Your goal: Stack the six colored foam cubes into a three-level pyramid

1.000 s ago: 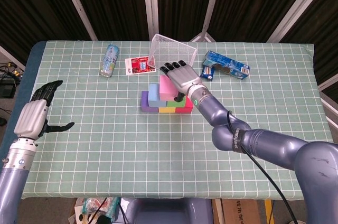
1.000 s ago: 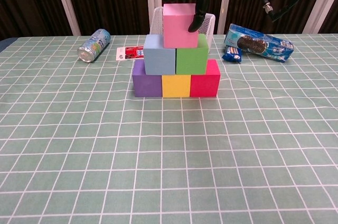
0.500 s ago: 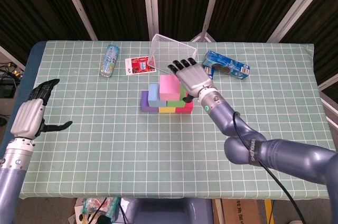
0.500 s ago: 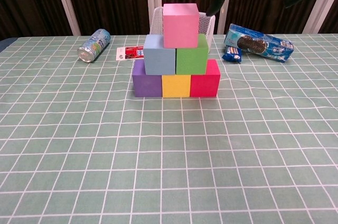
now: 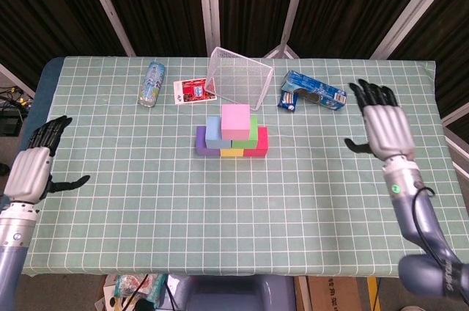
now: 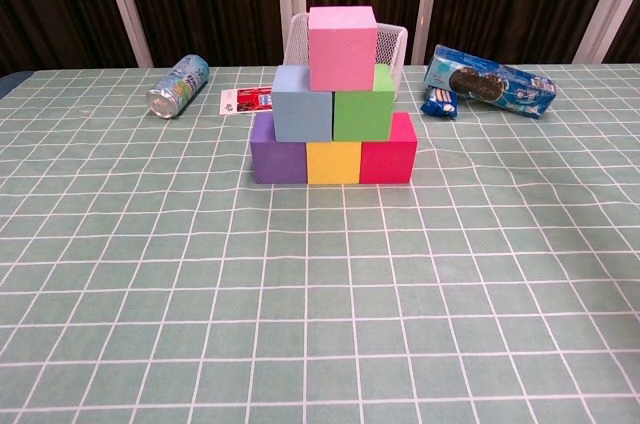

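Note:
A three-level pyramid of foam cubes stands mid-table. The purple cube [image 6: 277, 160], yellow cube [image 6: 333, 162] and red cube [image 6: 388, 152] form the base. On them rest the light blue cube [image 6: 302, 104] and green cube [image 6: 364, 108], with the pink cube [image 6: 342, 34] [image 5: 235, 119] on top. My right hand [image 5: 384, 127] hovers open at the right side of the table, far from the stack. Over the table's left edge my left hand [image 5: 32, 168] is open too. The chest view shows neither hand.
A wire mesh basket [image 5: 239, 77] stands just behind the pyramid. A drink can [image 5: 152, 83] lies on its side at the back left beside a small red card [image 5: 193, 91]. A blue cookie package [image 5: 314, 92] lies at the back right.
My right hand has left the pink cube on top and swung away to the right side of the table. My left hand has drifted slightly down and left.

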You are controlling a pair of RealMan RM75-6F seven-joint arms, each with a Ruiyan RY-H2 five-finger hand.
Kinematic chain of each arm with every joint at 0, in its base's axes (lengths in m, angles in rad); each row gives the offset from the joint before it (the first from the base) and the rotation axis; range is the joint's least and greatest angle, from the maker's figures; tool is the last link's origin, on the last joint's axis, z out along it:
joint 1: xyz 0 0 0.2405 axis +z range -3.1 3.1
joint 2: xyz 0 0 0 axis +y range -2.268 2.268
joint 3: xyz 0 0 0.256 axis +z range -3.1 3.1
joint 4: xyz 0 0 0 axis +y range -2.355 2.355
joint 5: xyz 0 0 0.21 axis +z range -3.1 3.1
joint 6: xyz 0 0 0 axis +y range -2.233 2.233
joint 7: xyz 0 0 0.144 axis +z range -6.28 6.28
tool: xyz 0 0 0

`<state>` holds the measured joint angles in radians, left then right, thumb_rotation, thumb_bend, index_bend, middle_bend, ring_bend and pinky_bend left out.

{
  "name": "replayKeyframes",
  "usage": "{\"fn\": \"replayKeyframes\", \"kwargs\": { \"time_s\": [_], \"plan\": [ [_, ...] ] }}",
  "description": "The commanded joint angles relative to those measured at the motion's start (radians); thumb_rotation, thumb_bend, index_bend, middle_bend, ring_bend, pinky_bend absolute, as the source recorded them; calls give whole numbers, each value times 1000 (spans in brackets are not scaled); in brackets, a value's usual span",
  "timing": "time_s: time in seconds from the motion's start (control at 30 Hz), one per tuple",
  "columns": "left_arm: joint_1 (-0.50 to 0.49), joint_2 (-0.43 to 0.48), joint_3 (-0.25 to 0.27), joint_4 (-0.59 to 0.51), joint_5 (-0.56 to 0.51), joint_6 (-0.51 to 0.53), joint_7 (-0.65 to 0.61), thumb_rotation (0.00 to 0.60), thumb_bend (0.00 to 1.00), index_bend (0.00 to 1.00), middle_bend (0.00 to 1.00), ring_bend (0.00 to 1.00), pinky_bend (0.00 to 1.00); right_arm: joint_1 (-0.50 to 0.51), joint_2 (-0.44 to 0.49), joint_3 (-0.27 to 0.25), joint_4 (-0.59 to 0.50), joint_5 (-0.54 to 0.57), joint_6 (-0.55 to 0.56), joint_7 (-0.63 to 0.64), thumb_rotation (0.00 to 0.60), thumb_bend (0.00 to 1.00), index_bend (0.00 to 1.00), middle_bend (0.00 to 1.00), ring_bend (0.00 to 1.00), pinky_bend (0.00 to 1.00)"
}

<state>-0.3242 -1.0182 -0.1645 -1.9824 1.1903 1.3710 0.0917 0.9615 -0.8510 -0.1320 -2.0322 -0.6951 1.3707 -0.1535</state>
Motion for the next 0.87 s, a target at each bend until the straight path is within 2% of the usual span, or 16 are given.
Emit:
{"fn": "replayKeyframes", "kwargs": {
  "time_s": [0.03, 0.17, 0.37, 0.57, 0.87],
  "plan": [
    [53, -27, 40, 61, 42, 47, -39, 600, 95, 0, 4, 0, 47, -276, -39, -102, 15, -219, 155, 175, 600, 250, 0, 0, 0, 0],
    [108, -50, 75, 142, 101, 104, -91, 600, 89, 0, 0, 0, 44, -432, -114, -149, 106, -347, 233, 212, 600, 249, 0, 0, 0, 0],
    [178, -72, 118, 248, 162, 160, -170, 600, 82, 0, 0, 0, 43, -578, -204, -162, 255, -452, 275, 232, 600, 249, 0, 0, 0, 0],
    [222, -77, 124, 305, 196, 203, -248, 600, 83, 0, 0, 0, 43, -646, -242, -122, 339, -531, 306, 206, 600, 249, 0, 0, 0, 0],
    [237, -93, 129, 320, 194, 188, -205, 600, 82, 0, 0, 0, 43, -690, -239, -82, 346, -586, 276, 206, 600, 249, 0, 0, 0, 0]
  ]
}}
